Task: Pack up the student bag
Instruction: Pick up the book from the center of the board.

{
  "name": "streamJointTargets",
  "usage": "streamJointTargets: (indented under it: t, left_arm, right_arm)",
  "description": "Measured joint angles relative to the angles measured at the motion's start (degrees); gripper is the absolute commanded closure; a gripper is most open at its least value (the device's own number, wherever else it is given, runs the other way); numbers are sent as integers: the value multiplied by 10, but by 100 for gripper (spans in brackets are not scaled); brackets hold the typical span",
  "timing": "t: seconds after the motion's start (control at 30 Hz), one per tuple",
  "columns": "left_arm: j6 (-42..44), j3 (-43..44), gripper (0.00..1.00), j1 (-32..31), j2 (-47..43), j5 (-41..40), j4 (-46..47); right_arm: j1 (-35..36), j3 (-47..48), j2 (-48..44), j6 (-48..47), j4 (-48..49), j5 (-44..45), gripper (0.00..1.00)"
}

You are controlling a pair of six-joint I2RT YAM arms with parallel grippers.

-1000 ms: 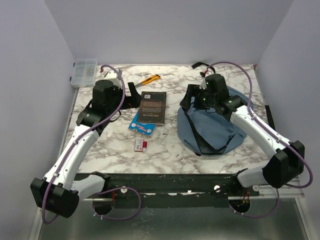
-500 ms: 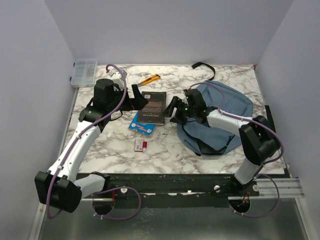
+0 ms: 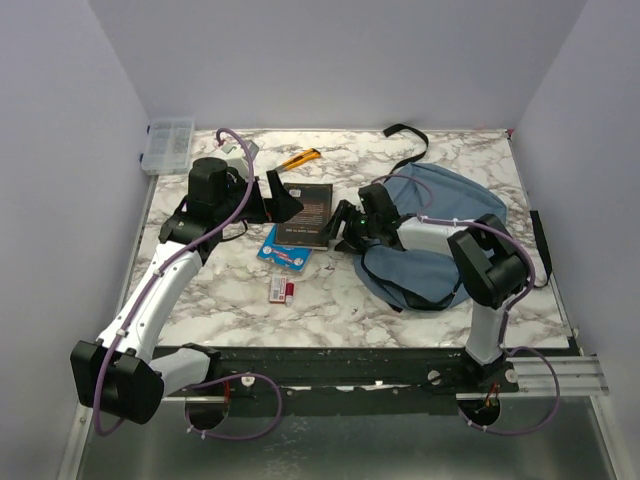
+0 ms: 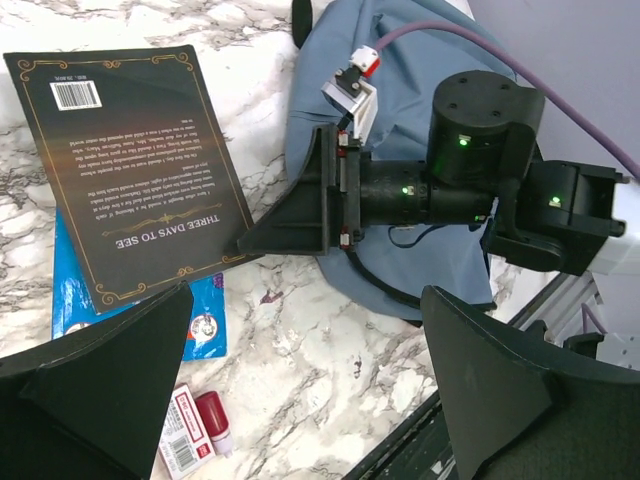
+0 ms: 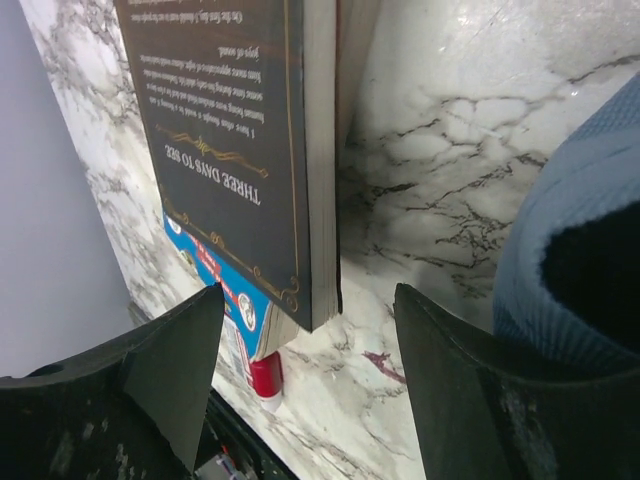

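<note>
The student bag (image 3: 440, 240) lies slumped at the right of the table, dusty blue with black straps; it also fills the far side of the left wrist view (image 4: 400, 90). A black book (image 3: 306, 214) lies left of it, on a blue packet (image 3: 284, 253). My right gripper (image 3: 341, 226) is low at the book's right edge, open. In the right wrist view the book's near corner (image 5: 300, 290) sits just between the fingertips, untouched. My left gripper (image 3: 281, 196) hovers open at the book's left edge, holding nothing.
A small red-capped bottle with a white box (image 3: 280, 290) lies in front of the packet. A yellow cutter (image 3: 300, 158) and a clear organiser box (image 3: 168, 145) sit at the back left. A black strap (image 3: 405, 135) trails behind the bag.
My right arm swung from above the bag down and left to the book's right edge, its jaws narrowing a little. The left gripper edged right toward the book.
</note>
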Motion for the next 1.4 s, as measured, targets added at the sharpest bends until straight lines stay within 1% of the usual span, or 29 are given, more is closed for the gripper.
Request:
streamJointTargets:
  t: [0.1,0.23,0.33,0.4,0.47,0.6,0.83,0.97,1.07,1.23,1.3,1.4]
  left_arm:
    - [0,0,2,0,0,6,0]
    - [-2,0,2,1,1,15,0]
    - [-2,0,2,1,1,18,1]
    - [-2,-1,2,1,1,19,1]
    - [-2,-1,2,1,1,24,1]
    - [-2,-5,2,1,0,37,11]
    - [2,-19,1,0,-6,53,31]
    - [24,-24,1,-21,-12,48,48]
    - [75,-52,2,-84,-43,5,71]
    - [194,-149,2,-185,-135,-82,132]
    - [240,-168,2,-208,-154,-112,151]
    - [299,-177,3,-235,-158,-151,172]
  right_arm:
    - [0,7,16,7,9,-3,35]
    - [-1,6,37,27,45,-19,44]
    - [-3,-4,45,45,82,-33,53]
    - [-5,-9,48,52,96,-40,64]
    - [-7,-11,49,56,104,-46,80]
    - [-10,-12,48,59,116,-58,99]
    - [-10,-12,-9,39,71,-58,99]
    - [-10,-12,-54,38,39,-68,99]
    - [-10,-12,-84,44,9,-78,99]
    - [-10,-11,-150,58,-62,-83,99]
    - [-10,-11,-188,66,-80,-83,99]
    - [-10,-11,-239,73,-87,-84,100]
